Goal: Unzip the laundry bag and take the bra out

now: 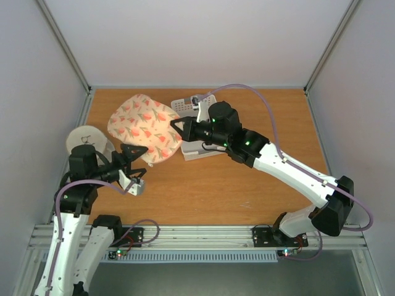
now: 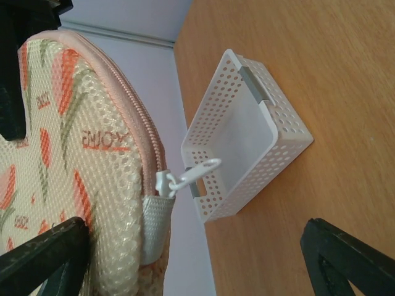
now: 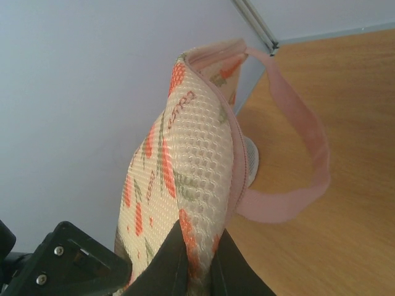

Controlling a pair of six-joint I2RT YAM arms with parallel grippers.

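Observation:
The laundry bag (image 1: pixel 143 125) is a cream pouch with pink-orange marks, hanging above the back left of the table. My right gripper (image 1: pixel 176 126) is shut on its right edge and holds that edge up; in the right wrist view the fingers (image 3: pixel 166 265) pinch the mesh fabric (image 3: pixel 191 172), and a pink loop strap (image 3: pixel 308 154) hangs beside it. My left gripper (image 1: pixel 141 152) is open at the bag's near end. In the left wrist view the white zipper pull (image 2: pixel 188 176) sits at the closed end of the pink zipper (image 2: pixel 145 123), ahead of the open left gripper (image 2: pixel 191 265). The bra is hidden.
A white perforated basket (image 1: pixel 200 151) lies under my right arm, just right of the bag; it also shows in the left wrist view (image 2: pixel 247 142). A round white disc (image 1: pixel 86 139) stands at the left table edge beside my left arm. Walls enclose the table.

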